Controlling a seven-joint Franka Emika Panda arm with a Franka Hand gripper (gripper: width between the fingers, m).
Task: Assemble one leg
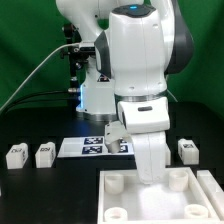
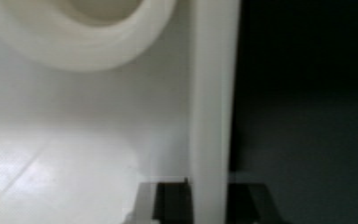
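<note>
Three legs, small white blocks with tags, stand on the black table: two at the exterior view's left [image 1: 15,154] [image 1: 44,153] and one at the right [image 1: 187,150]. The large white panel [image 1: 205,195] with round corner sockets lies at the front. My gripper [image 1: 150,176] reaches down onto the panel's far edge, with the fingers mostly hidden by the hand. In the wrist view the gripper [image 2: 210,205] has a dark finger [image 2: 169,203] on each side of the panel's thin upright edge [image 2: 210,100], pressed against it. A round socket [image 2: 105,20] shows on the panel face.
The marker board [image 1: 90,147] lies flat behind the panel, partly hidden by the arm. My white wrist camera mount shows beside the arm at the board. The robot base and cables fill the back.
</note>
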